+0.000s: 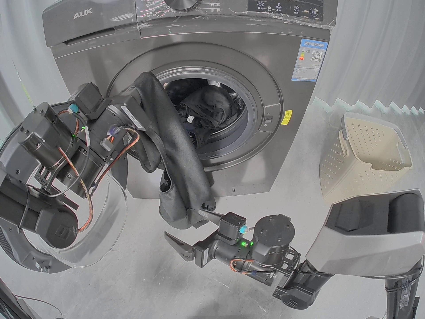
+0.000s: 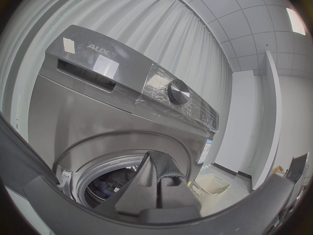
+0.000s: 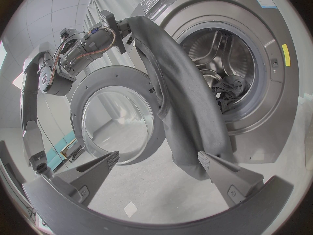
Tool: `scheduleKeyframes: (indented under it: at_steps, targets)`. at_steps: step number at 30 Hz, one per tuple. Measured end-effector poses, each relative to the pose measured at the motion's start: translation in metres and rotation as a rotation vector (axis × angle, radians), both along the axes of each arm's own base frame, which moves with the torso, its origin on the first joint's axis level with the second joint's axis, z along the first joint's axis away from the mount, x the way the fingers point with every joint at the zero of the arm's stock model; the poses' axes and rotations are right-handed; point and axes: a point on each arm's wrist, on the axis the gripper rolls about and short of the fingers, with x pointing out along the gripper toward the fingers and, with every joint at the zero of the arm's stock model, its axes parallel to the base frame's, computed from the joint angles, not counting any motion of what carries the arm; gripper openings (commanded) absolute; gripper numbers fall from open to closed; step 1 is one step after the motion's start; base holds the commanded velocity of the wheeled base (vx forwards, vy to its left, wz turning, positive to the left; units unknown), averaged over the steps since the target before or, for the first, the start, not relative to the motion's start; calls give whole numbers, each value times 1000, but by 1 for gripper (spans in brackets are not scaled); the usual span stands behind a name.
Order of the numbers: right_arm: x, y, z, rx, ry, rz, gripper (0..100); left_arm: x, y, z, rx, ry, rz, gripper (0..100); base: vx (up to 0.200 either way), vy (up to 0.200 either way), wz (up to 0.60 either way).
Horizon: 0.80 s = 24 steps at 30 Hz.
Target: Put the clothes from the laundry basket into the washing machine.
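The left pincer [image 2: 157,180] is clamped on the upper end of a long dark grey fabric garment [image 1: 177,156], which it holds just before the upper left rim of the round drum opening [image 1: 248,107]. From there the garment drapes down outside the rim, and its lower end hangs near the floor. The right pincer [image 3: 158,157] sits below with its jaws apart, one finger touching that hanging end.

Other dark clothes [image 1: 208,107] lie inside the drum. The round glass door [image 1: 97,227] of the grey front-loading washing machine [image 1: 265,67] stands open at the left. The cream perforated plastic laundry basket [image 1: 367,156] stands well apart at the right.

Procedure, as I judge it:
1. I close the right pincer on the hanging end.
2. I lift that end over the lower rim and feed it in first.
3. I advance the left pincer deep into the drum before I release.

A tail left trailing would likely snag the door seal.
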Motion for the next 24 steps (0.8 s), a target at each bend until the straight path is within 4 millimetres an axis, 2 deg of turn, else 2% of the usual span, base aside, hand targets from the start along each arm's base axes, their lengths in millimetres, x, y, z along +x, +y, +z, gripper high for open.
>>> scheduleKeyframes:
  at_steps: [7, 14, 24]
  targets:
    - [26, 21, 1, 57, -49, -18, 100, 1, -1, -1, -1, 3, 5, 0, 0, 0, 0]
    - [54, 32, -5, 92, -81, -53, 100, 2, -1, -1, -2, 4, 8, 0, 0, 0, 0]
    - [50, 42, -14, 88, -78, -32, 100, 2, -1, -2, -1, 5, 8, 0, 0, 0, 0]
